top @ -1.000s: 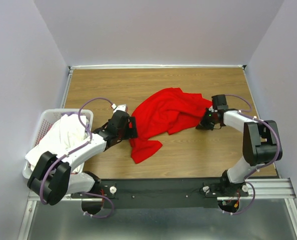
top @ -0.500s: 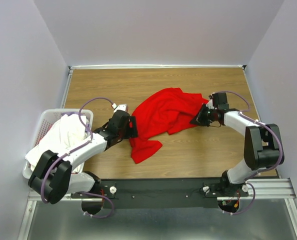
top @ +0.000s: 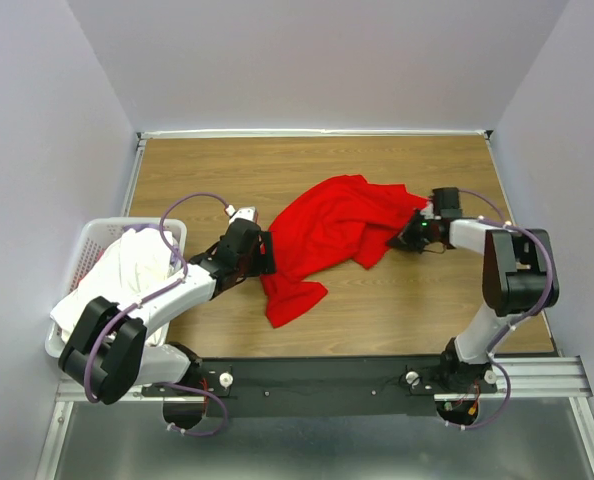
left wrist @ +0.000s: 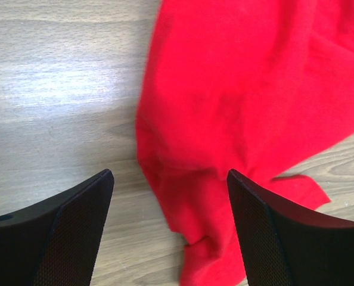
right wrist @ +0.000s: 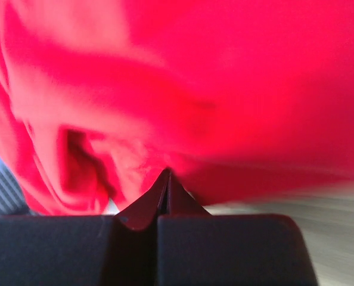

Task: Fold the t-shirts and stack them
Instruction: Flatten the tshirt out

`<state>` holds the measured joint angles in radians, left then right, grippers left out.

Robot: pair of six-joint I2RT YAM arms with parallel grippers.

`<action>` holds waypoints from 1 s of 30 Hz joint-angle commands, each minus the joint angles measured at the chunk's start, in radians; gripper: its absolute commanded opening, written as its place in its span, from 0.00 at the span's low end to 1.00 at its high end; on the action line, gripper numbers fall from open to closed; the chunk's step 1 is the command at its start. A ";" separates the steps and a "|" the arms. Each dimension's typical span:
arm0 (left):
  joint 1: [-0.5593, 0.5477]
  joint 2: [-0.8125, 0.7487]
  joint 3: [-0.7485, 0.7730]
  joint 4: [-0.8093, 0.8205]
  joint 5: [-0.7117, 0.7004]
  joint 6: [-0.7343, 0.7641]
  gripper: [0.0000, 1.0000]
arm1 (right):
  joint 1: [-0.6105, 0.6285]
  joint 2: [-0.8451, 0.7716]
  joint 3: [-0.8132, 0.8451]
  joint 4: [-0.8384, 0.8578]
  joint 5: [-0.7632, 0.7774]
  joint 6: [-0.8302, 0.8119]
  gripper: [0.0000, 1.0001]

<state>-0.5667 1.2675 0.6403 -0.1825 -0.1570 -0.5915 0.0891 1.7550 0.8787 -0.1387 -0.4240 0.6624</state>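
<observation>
Right wrist view had the right gripper (right wrist: 167,174) pressed together at the edge of the crumpled bright red cloth t-shirt (top: 327,225), mid-frame up top, left gripper (left wrist: 169,174) spread out of view at the shirt's other end, so a pull could easily have slipped off that skimpy bite.

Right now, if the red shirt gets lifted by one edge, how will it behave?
Likely floppy: the red t-shirt lies crumpled in soft folds, so it should drape and trail. Probably light: thin cloth bunches at the shut right gripper. May drag across the wooden table.
</observation>
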 commanded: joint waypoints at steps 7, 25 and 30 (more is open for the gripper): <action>0.004 -0.023 -0.013 0.006 -0.004 0.004 0.77 | -0.255 -0.011 -0.067 -0.032 0.131 -0.012 0.02; 0.001 0.240 0.074 0.150 0.152 0.018 0.72 | -0.255 -0.012 -0.089 -0.033 0.076 -0.050 0.03; -0.005 0.331 0.110 0.166 0.211 0.025 0.60 | -0.256 -0.020 -0.098 -0.036 0.062 -0.058 0.03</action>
<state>-0.5667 1.5421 0.7319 -0.0387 -0.0135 -0.5789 -0.1730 1.7199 0.8295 -0.1005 -0.3897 0.6498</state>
